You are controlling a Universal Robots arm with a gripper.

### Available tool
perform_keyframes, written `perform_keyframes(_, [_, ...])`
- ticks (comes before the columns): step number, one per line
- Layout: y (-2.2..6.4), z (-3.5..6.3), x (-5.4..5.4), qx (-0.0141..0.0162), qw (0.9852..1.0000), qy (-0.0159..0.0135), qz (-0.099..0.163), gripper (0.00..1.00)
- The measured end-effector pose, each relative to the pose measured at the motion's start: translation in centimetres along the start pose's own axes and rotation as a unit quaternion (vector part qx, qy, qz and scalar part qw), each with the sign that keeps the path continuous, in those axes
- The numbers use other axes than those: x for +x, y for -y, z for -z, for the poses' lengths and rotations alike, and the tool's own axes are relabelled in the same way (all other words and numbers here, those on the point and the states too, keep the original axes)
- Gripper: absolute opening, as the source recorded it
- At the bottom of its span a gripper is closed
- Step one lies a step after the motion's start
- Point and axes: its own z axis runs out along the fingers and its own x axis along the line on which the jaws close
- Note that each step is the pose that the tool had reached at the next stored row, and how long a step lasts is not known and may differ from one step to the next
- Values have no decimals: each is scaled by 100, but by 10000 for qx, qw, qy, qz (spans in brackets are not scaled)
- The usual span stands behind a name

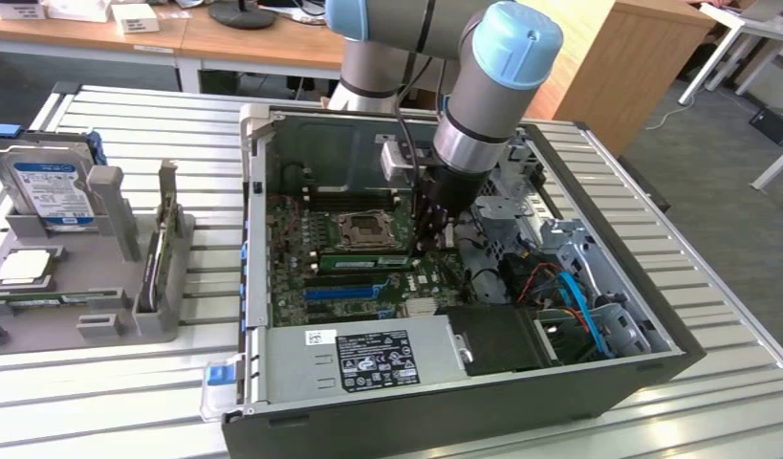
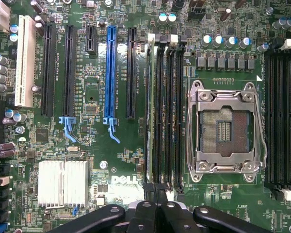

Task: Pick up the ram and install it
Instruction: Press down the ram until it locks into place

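Open computer case [image 1: 646,359] holds the motherboard [image 2: 87,145]; ram [image 1: 361,260] seated (by the socket) — fingers [image 2: 157,213] clenched, empty.

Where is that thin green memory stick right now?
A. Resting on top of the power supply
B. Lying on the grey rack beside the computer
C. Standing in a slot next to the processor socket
C: the ram stands on edge in a slot beside the processor socket.
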Motion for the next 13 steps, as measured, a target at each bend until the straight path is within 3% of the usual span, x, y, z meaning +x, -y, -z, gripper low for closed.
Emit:
perform_keyframes(9, [0, 1, 0, 0, 10000, 1, 0, 11])
perform_keyframes(13, [-3, 49, -2, 0, 10000, 0, 0, 11])
